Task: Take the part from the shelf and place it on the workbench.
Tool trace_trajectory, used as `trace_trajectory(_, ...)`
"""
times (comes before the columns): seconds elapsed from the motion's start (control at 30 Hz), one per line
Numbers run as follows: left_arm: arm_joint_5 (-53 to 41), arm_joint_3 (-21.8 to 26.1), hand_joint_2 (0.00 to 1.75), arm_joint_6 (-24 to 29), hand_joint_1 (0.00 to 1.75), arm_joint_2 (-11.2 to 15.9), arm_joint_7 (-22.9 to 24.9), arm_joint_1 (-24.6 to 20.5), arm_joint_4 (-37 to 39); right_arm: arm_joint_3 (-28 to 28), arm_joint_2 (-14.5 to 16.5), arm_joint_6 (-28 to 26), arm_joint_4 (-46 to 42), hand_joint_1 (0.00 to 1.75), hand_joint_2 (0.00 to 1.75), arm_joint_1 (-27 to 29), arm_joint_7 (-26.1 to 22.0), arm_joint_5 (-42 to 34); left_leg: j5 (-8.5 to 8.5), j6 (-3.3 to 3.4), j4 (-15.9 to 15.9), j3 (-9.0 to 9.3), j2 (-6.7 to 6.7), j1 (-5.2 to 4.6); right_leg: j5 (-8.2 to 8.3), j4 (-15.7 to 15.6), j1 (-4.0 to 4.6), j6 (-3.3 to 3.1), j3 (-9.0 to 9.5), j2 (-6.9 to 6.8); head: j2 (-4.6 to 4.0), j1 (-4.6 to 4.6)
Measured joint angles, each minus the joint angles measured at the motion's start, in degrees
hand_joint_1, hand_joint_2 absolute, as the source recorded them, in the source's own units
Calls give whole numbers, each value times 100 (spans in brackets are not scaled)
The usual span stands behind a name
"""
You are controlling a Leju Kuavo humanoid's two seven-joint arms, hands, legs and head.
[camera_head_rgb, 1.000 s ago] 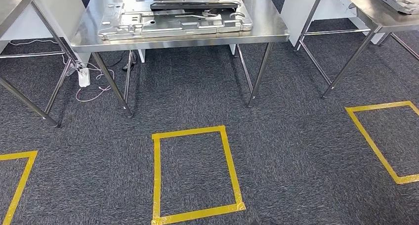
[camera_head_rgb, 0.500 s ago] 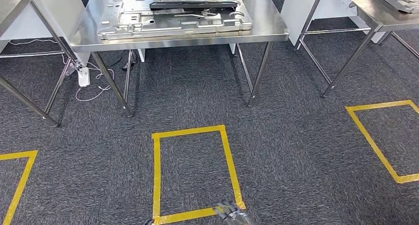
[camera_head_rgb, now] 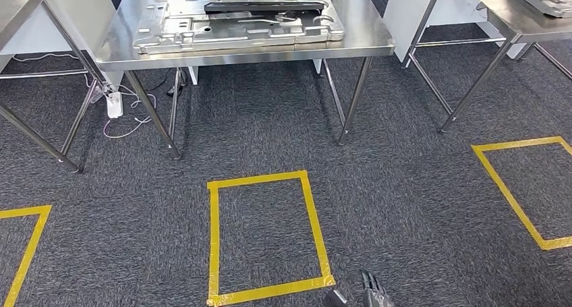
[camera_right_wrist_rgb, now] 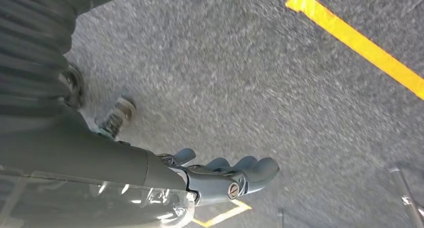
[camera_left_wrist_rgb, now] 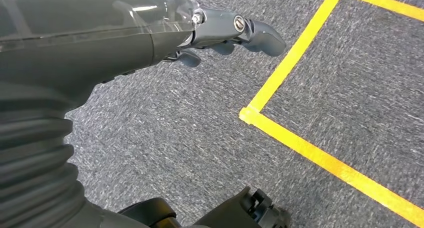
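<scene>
A large stamped silver metal plate [camera_head_rgb: 236,27] lies flat on the steel workbench [camera_head_rgb: 378,40] straight ahead, with a long black part [camera_head_rgb: 263,5] lying across its far side. Both my arms hang low, far from the bench. My left hand [camera_left_wrist_rgb: 235,32] hovers over the carpet with fingers stretched out, holding nothing. My right hand [camera_right_wrist_rgb: 225,175] also hangs over the carpet, its fingers loosely apart and empty; its dark fingers [camera_head_rgb: 369,295] peek in at the bottom edge of the head view.
A yellow tape rectangle [camera_head_rgb: 214,239] marks the carpet in front of the bench, with others at the left [camera_head_rgb: 27,253] and right [camera_head_rgb: 512,199]. Steel tables stand at left [camera_head_rgb: 20,0] and right [camera_head_rgb: 519,20]. A power strip with cables [camera_head_rgb: 115,104] lies under the bench.
The view has hardly shifted. At the bottom edge my right hand's fingers have come into sight, further right than the silver part seen half a second ago.
</scene>
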Motion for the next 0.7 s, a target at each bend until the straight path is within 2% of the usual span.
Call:
trace_trajectory(0.13, 15, 0, 175, -37, 0, 4, -4, 8, 1, -160, -10, 30, 162, 0, 175, -35, 2, -15, 1, 0, 0, 0, 0, 0, 0, 0, 0, 0, 0, 0, 0, -1)
trace_trajectory(0.27, 190, -4, 175, -324, 0, 33, 14, 43, -3, -198, -48, 462, 284, 0, 175, -40, -73, -410, 1, 0, 0, 0, 0, -1, 0, 0, 0, 0, 0, 0, 0, 1)
trace_trajectory(0.4, 586, -26, 0, -558, 0, 98, 196, 126, -37, -100, -121, 814, 322, 0, 175, 13, 50, -1017, 1, 0, 0, -1, 0, -1, 0, 0, 0, 0, -2, 0, 0, -1)
trace_trajectory(0.7, 1471, -200, 0, -974, 0, 241, 659, 312, -182, 359, -295, 1393, 324, 0, 175, 190, 430, -2241, 1, 0, 0, -2, 1, -1, 0, 0, 0, 0, -3, 0, 0, -1)
